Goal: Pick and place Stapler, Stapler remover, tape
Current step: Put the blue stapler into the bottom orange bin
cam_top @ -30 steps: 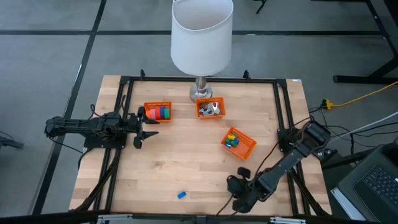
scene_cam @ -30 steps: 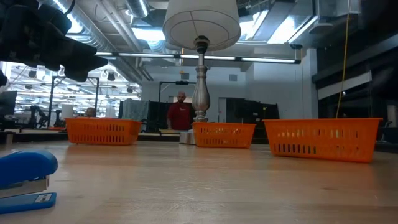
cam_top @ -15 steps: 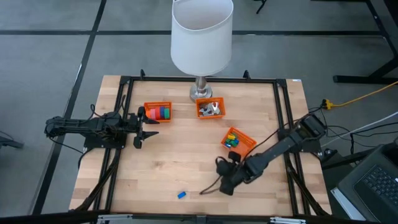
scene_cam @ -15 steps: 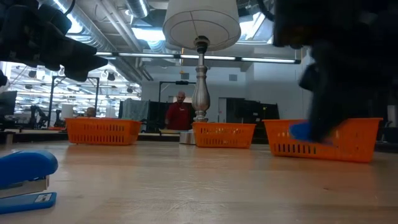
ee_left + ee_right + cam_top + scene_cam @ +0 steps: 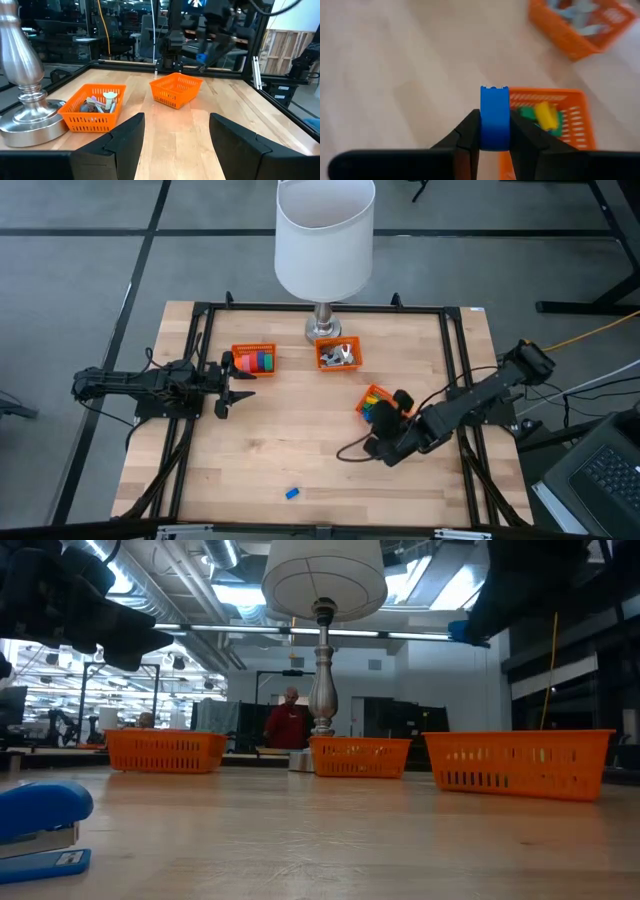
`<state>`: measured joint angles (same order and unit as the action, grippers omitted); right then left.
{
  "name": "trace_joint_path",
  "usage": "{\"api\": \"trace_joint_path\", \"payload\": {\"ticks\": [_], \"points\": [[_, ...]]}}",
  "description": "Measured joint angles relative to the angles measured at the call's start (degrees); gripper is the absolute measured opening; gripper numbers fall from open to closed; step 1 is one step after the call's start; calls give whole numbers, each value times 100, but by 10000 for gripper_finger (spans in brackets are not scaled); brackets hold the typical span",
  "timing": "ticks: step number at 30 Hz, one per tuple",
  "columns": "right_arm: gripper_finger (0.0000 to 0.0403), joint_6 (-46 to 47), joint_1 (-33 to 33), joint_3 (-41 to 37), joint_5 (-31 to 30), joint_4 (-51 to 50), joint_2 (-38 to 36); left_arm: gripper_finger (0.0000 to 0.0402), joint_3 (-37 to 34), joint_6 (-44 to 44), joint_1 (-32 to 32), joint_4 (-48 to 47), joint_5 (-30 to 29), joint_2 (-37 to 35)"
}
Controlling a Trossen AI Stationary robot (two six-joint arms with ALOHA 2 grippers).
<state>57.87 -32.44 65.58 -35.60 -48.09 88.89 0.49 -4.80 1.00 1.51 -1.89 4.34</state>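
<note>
**Blue piece carried to the block basket – stapler waits at 6 o'clock**

The right arm (image 5: 470,400) reaches in from 3 o'clock, and its jaws are nearly closed, pinching a small blue piece (image 5: 494,119) by its flat sides. The piece stands upright between them, which looks like a grip chosen so that it drops straight down once let go. The right wrist view shows the jaws over the rim of an orange basket (image 5: 545,92) that already holds green and yellow blocks. The blue piece looks like the same kind, so this is most likely its sorting place. That basket sits between 3 and 4 o'clock on the table (image 5: 290,440).

The left arm (image 5: 150,387) waits at 9 o'clock with its jaws spread wide and holding nothing. They point across the table, just beside the tape basket (image 5: 240,348).

The tape (image 5: 260,361) lies in that basket at about 10 o'clock. A third basket (image 5: 325,365) holds pale silvery pieces (image 5: 342,355) at 12 o'clock, at the foot of the lamp (image 5: 324,235). The blue stapler (image 5: 292,493) lies loose on the bare wood near 6 o'clock, well apart from every basket and not yet picked up.

A second ago the right arm was low, near the 6 o'clock edge, and half a second ago it was partway up. It has since swung toward 3 o'clock to reach the block basket. In the low view its dark bulk no longer hides that basket – the blue piece now hangs high above it. The stapler, the three baskets and the left arm have not moved.
</note>
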Motion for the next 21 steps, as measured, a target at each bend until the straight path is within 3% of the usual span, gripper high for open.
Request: {"api": "trace_joint_path", "payload": {"ticks": [9,21], "points": [[80,808,398,-238,-276,-190,214,219,0,-1,1,-16,0,0],[86,1346,945,-1059,331,761,268,219,0,-1,0,1,0,0]]}}
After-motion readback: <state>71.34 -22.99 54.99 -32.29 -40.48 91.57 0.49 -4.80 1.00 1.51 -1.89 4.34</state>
